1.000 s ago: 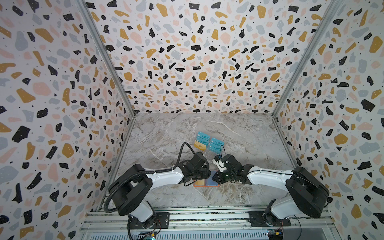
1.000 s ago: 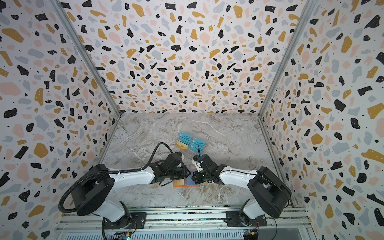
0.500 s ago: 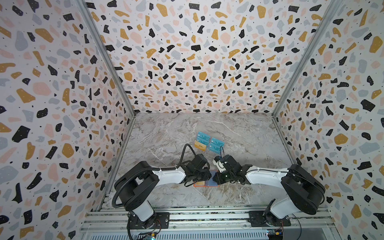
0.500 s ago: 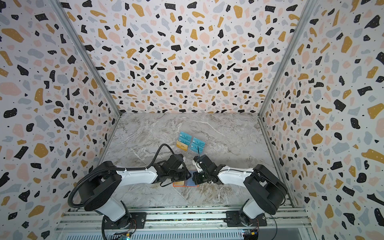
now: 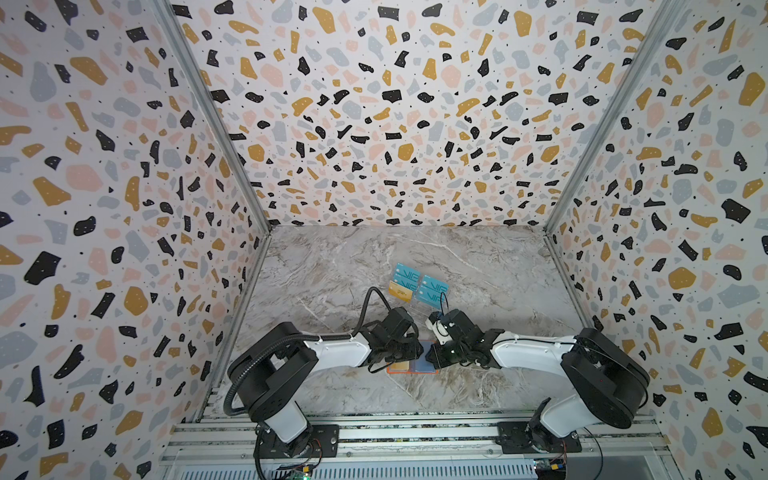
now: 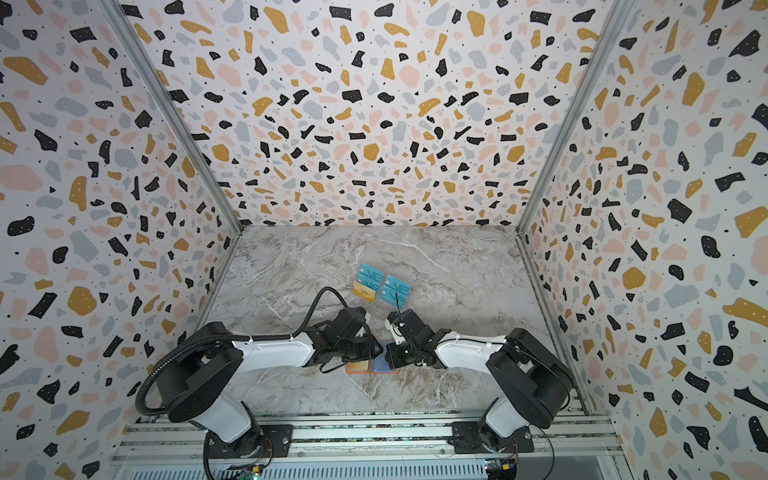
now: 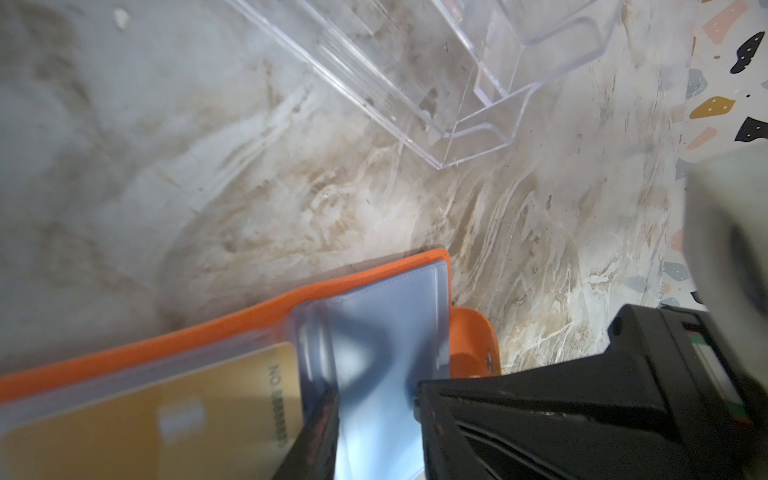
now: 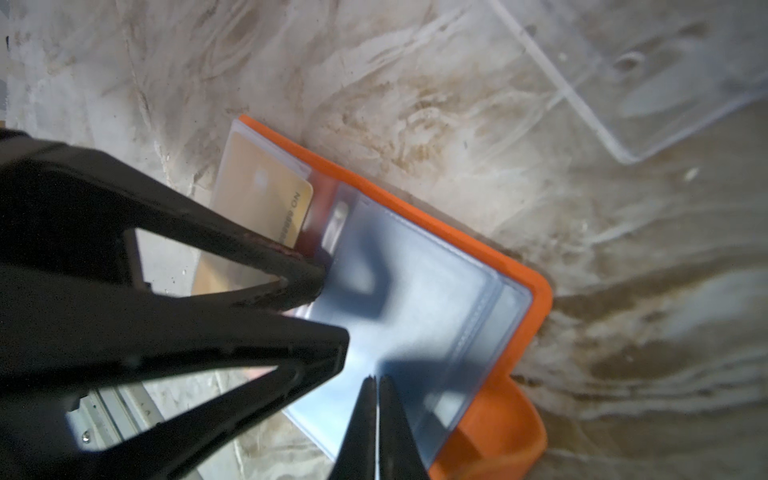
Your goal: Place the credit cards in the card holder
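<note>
The orange card holder [image 5: 411, 369] [image 6: 371, 369] lies open on the marble floor between both arms. One gold card [image 7: 145, 419] [image 8: 262, 191] sits in its left clear sleeve, and no card shows in the blue right sleeve. My left gripper [image 7: 376, 415] [image 5: 417, 353] is open, its fingers straddling the blue sleeve. My right gripper [image 8: 377, 380] [image 5: 433, 358] is shut, its tips over that same sleeve near the snap tab [image 8: 498, 432]. More credit cards stand behind: teal VIP ones [image 5: 409, 272] [image 6: 395, 286] and a gold one [image 5: 400, 292] [image 6: 364, 293].
The spare cards stand in a clear acrylic tiered rack [image 5: 419, 307] [image 7: 457, 83] [image 8: 644, 83], just beyond the grippers. Terrazzo-patterned walls [image 5: 124, 249] enclose the marble floor on three sides. An aluminium rail [image 5: 395, 428] carrying both arm bases runs along the front edge.
My left gripper's jaws have spread a little while the right gripper's have come together. Both arms stay over the card holder with hardly any shift.
</note>
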`<state>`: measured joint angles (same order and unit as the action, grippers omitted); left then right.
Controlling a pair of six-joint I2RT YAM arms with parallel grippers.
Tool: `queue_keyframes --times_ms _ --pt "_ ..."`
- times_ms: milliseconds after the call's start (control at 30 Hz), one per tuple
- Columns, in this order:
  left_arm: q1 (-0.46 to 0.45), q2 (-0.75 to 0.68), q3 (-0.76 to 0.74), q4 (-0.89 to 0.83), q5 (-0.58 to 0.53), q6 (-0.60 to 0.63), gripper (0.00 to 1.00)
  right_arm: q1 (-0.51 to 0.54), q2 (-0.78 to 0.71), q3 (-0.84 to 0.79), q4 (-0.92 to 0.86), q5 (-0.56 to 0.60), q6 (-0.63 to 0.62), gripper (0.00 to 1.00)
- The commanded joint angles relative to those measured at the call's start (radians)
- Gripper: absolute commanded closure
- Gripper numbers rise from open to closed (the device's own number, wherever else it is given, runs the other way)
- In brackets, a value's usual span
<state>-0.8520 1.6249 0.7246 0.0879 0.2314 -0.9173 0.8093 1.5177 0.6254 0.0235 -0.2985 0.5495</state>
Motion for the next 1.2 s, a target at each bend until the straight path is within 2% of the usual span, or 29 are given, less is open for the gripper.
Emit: queue_keyframes --times_ms 0,300,600,767,1167 --pt "0.008 0.03 -0.029 0.022 0.029 -0.005 0.63 0.001 0.021 -0.009 -0.046 0.029 0.001 0.93" --pt "0.009 0.013 -0.081 0.171 0.104 -0.067 0.63 0.0 0.022 -0.004 -0.043 0.024 0.004 0.93" --pt "0.018 0.01 -0.182 0.446 0.194 -0.183 0.64 0.0 0.026 -0.001 -0.037 0.018 0.004 0.93" --pt "0.024 0.007 -0.2 0.475 0.194 -0.189 0.64 0.0 0.022 0.003 -0.043 0.017 0.004 0.93" --pt "0.073 0.053 -0.244 0.658 0.216 -0.245 0.71 -0.014 -0.118 -0.004 -0.044 0.066 0.039 0.93"
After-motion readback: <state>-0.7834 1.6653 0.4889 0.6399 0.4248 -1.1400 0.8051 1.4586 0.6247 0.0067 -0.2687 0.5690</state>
